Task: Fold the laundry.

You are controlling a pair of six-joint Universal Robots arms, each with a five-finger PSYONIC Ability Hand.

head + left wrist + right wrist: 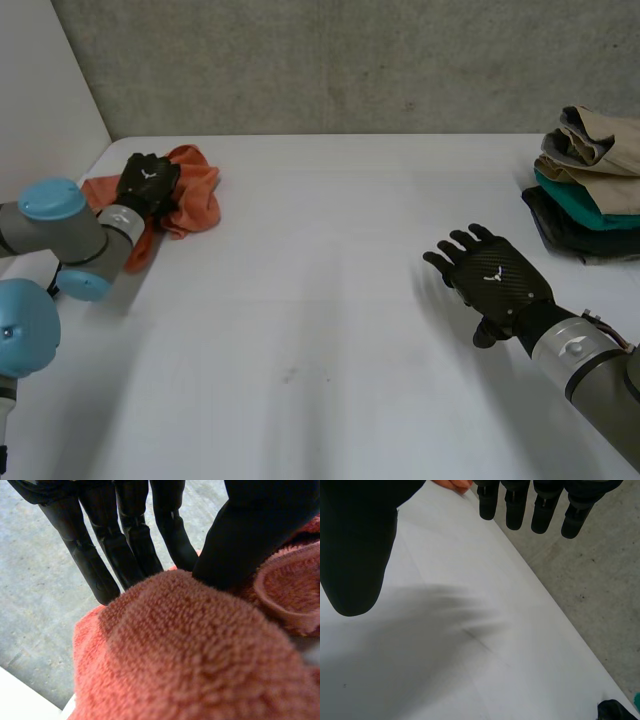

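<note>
Left hand [148, 182] pinches bunched orange towel [198, 192] near desk [320, 280] corner; right hand [495, 275] hovers open, empty. Risk: one-handed pull drags towel crumpled, or over edge.

One orange towel [200, 196], one pile of folded clothes [590, 190] and one white table [330, 320].

the right hand [355, 545] hangs over the white table [470, 670], fingers [487, 502] straight. orange cloth [452, 484] shows at ten o'clock from them.
</note>
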